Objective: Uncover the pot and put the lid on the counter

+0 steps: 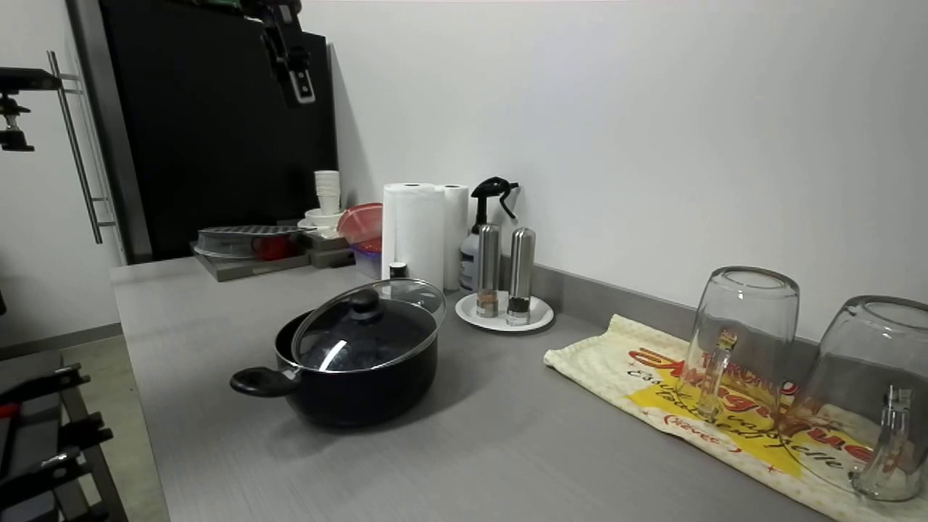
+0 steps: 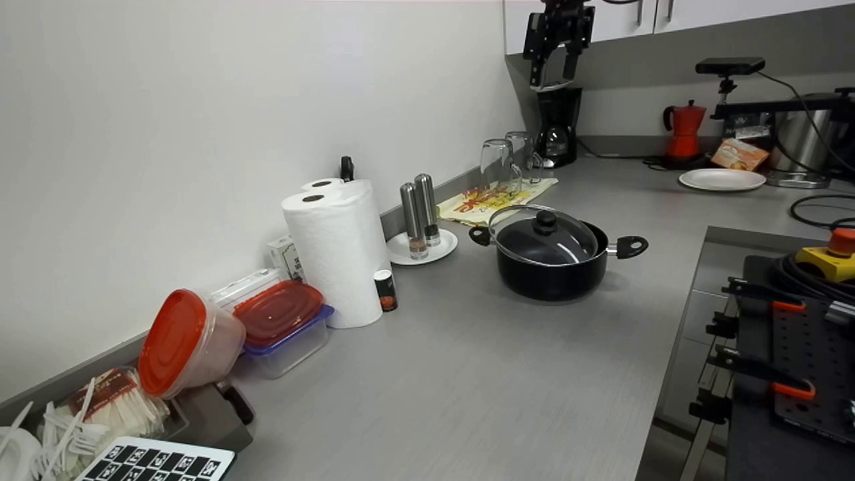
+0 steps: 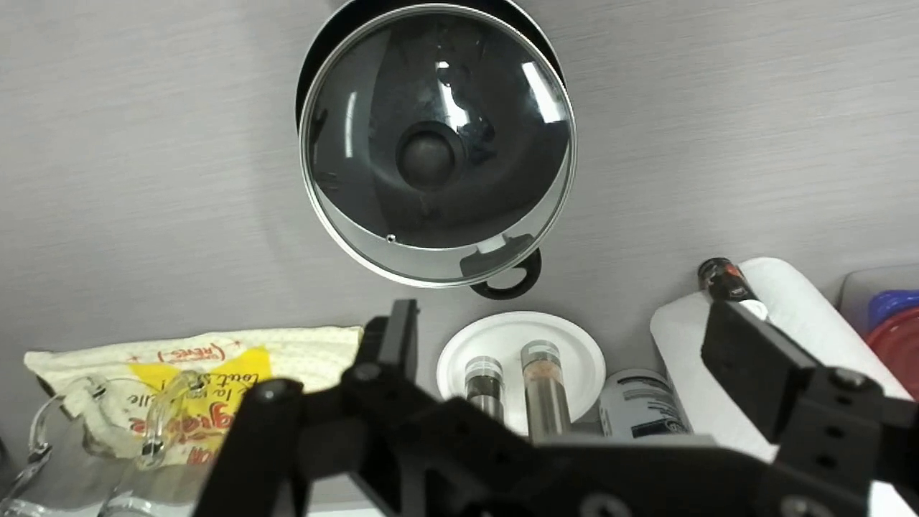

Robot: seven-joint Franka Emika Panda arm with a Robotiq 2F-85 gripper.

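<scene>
The black pot (image 1: pixel 362 399) stands on the grey counter (image 1: pixel 507 449) in both exterior views (image 2: pixel 553 284). The glass lid (image 1: pixel 406 326) with its black knob lies on the pot, shifted off centre toward the wall and slightly tilted. This also shows in the other views of the lid (image 2: pixel 514 234) (image 3: pixel 431 208); a crescent of the pot (image 3: pixel 310 82) is uncovered. My gripper (image 3: pixel 563 319) is open and empty, its fingers wide apart. It hangs high above the counter in both exterior views (image 1: pixel 299 88) (image 2: pixel 553 75), well apart from the lid.
A white plate (image 1: pixel 475 319) with two metal grinders (image 1: pixel 520 268) stands near the wall beside the pot. Paper towel rolls (image 2: pixel 334 260), a small dark shaker (image 2: pixel 385 290) and plastic containers (image 2: pixel 280 334) are further along. Upturned glass mugs (image 1: pixel 743 341) stand on a patterned cloth (image 1: pixel 602 355).
</scene>
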